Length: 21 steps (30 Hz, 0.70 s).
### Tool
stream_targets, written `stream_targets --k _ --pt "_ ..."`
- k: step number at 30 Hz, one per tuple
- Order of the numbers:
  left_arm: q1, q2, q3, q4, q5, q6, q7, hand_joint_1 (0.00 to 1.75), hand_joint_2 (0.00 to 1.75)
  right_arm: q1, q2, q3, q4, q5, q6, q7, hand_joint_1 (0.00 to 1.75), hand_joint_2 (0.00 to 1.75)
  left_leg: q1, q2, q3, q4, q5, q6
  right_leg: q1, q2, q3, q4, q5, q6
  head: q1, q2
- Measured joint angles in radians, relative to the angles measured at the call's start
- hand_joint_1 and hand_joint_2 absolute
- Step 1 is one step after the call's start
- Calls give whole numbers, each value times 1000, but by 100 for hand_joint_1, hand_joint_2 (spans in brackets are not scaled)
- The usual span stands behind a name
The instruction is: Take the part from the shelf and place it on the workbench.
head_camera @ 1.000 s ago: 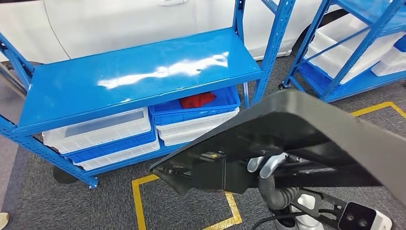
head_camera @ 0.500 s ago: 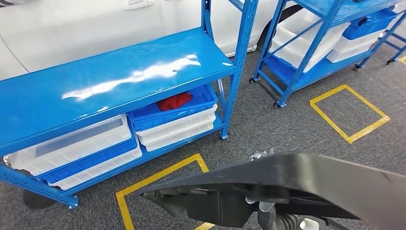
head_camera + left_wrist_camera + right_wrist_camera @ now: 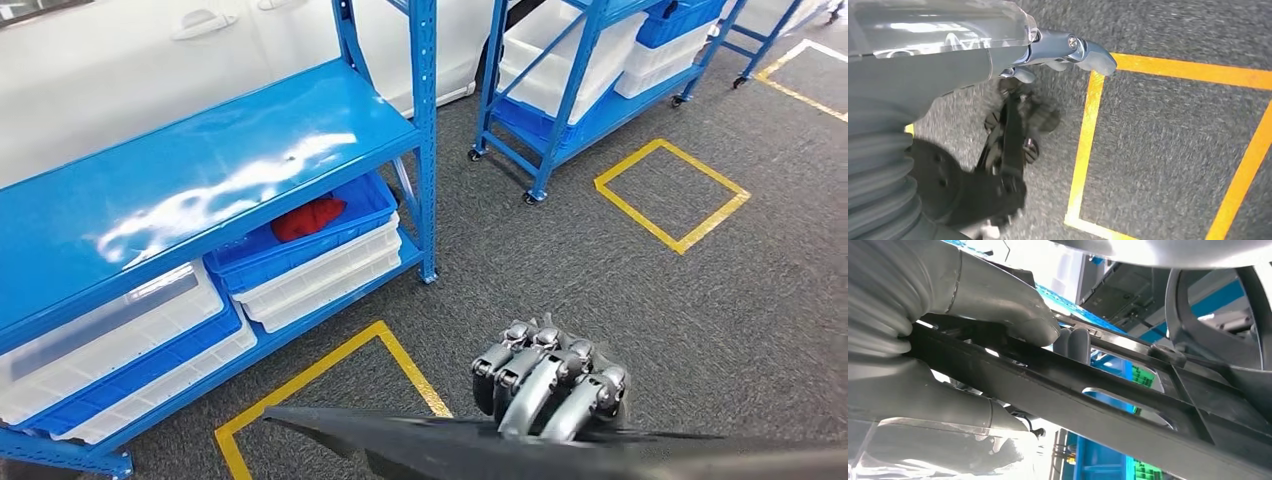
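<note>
Right hand point(image 3: 548, 385) grips the black part point(image 3: 520, 452), fingers curled over its edge, low in the head view above the grey floor point(image 3: 700, 300). Left hand point(image 3: 1063, 52) hangs empty, fingers extended. Blue shelf point(image 3: 200, 190) stands beyond.

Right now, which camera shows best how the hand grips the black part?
The right wrist view: the right hand clamps the black part, thumb over one face, fingertips wrapping the other. The head view shows curled fingers above the part's edge. The left wrist view shows the left hand over carpet.
</note>
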Motion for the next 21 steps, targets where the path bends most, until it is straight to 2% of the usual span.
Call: stream_targets --k 1,2,3,4,6,7,8,10,11,12,14,15,16,17,18,19,21 --pt "1 1 4 0 0 2 -3 0 175 -1 1 7 2 6 1 0 175 175 0 -4 -20 45 -11 -1 1 12 -1 1 0 -1 0 0" --pt "3 1 9 0 0 4 -6 0 175 -2 1 15 3 12 2 0 175 175 0 -7 -25 55 -2 -1 1 24 -1 3 0 -1 0 0" --pt "3 1 15 0 0 6 -9 0 175 -3 1 22 5 15 8 0 175 175 0 -9 -10 23 25 1 1 37 0 5 0 0 0 0" --pt "4 2 22 0 0 9 -12 0 175 -5 3 29 7 17 17 0 175 175 1 -18 18 -39 64 4 1 50 0 7 0 1 0 0" --pt "5 5 40 0 0 16 -19 0 175 -12 9 43 12 15 45 1 175 175 3 -60 72 -166 116 11 2 73 -4 15 -1 7 0 0" --pt "5 5 50 0 0 20 -23 0 175 -16 13 49 16 14 59 1 175 175 3 -76 86 -202 125 15 2 83 -9 18 -1 12 0 0" --pt "3 6 59 0 -1 24 -26 0 175 -21 18 56 19 13 71 1 175 175 2 -84 91 -215 123 19 1 92 -13 19 1 18 0 0" --pt "-3 4 77 0 -2 35 -29 0 175 -31 26 69 27 11 88 1 175 175 3 -66 94 -222 128 29 -2 106 -18 17 6 31 0 0" --pt "-6 3 87 0 -1 42 -30 0 175 -38 29 77 31 9 94 1 175 175 5 -55 96 -227 132 35 -1 95 -22 25 0 37 0 0" --pt "-7 2 98 0 -1 49 -31 0 175 -45 32 85 36 7 98 1 175 175 7 -43 97 -232 136 42 0 74 -34 48 -15 41 0 0" --pt "-4 0 119 0 0 69 -35 0 175 -60 38 100 45 1 104 1 175 175 7 -18 98 -236 139 50 0 20 -83 151 -75 49 0 0" --pt "-3 -1 129 0 0 81 -37 0 175 -66 40 108 50 -3 106 1 175 175 6 -5 97 -236 138 52 -2 7 -114 217 -105 52 0 0" --pt "-2 -3 141 0 0 94 -40 0 175 -72 43 116 56 -7 107 1 175 175 5 7 96 -236 138 52 -5 1 -138 268 -122 54 0 0" --pt "-2 -5 152 0 0 107 -42 0 175 -78 45 125 61 -11 107 1 175 175 4 20 96 -236 137 52 -6 -2 -147 288 -121 55 0 0" --pt "-3 -7 164 0 0 120 -44 0 175 -85 47 134 67 -15 105 1 175 175 4 31 97 -235 137 51 -8 -6 -135 270 -102 55 0 0" --pt "-4 -10 174 0 0 132 -44 0 175 -93 49 143 72 -19 101 1 175 175 4 42 98 -235 135 49 -8 -15 -105 215 -70 53 0 0" --pt "-6 -16 191 0 0 152 -39 0 175 -111 55 162 83 -27 91 2 175 175 1 59 103 -234 131 43 -1 -57 -30 76 -19 43 0 0"
